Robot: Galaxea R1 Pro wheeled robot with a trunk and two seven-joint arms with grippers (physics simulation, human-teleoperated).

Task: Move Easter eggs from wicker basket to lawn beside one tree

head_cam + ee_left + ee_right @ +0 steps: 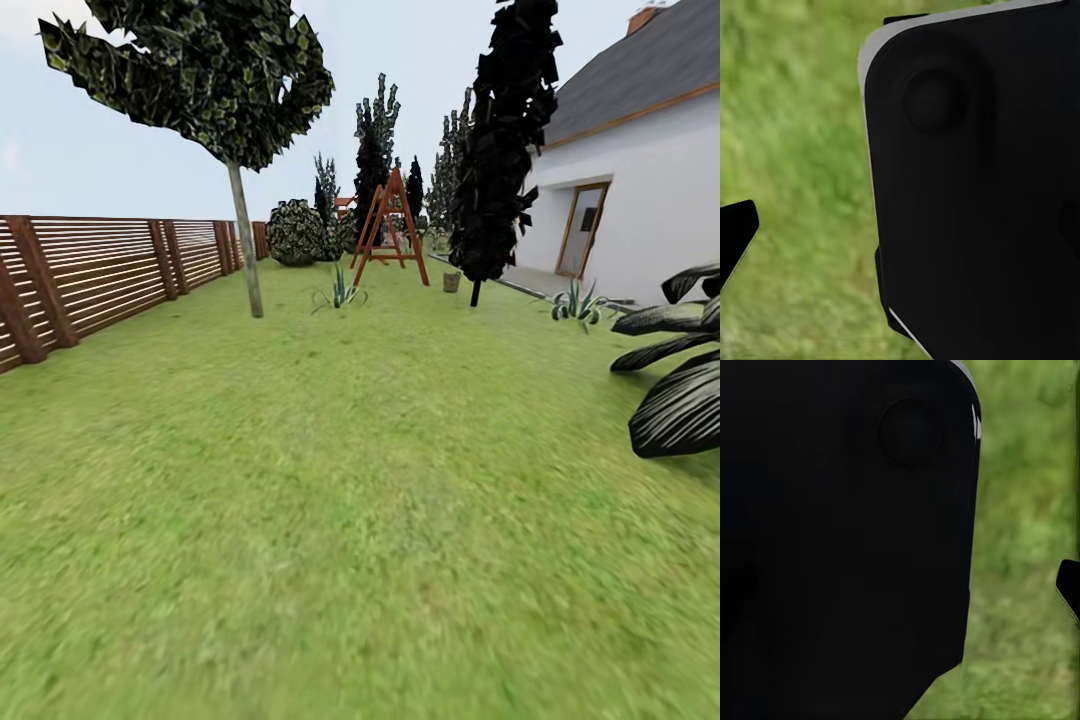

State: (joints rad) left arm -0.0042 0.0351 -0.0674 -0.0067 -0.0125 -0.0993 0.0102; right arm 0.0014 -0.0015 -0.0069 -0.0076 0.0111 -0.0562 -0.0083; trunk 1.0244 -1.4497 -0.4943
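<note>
The lawn (360, 520) stretches ahead as mottled green grass, deep into the garden. The Easter eggs are out of view, and the wicker basket stands small on the lawn by the narrow dark tree. In the left wrist view a dark panel of my own body (975, 187) hangs over the grass, with one black fingertip (736, 238) at the picture's edge. The right wrist view has the same kind of dark panel (840, 532) and a black fingertip (1069, 585) over grass. Neither wrist view lets me tell how the jaws stand.
A brown slatted fence (100, 270) bounds the left side. A thin-trunked leafy tree (243, 240) stands near it. Farther off are a narrow black cypress-like tree (500, 150), a wooden swing frame (390, 225), a round bush (295, 232) and a white house (640, 200); large dark leaves (680, 390) are close on the right.
</note>
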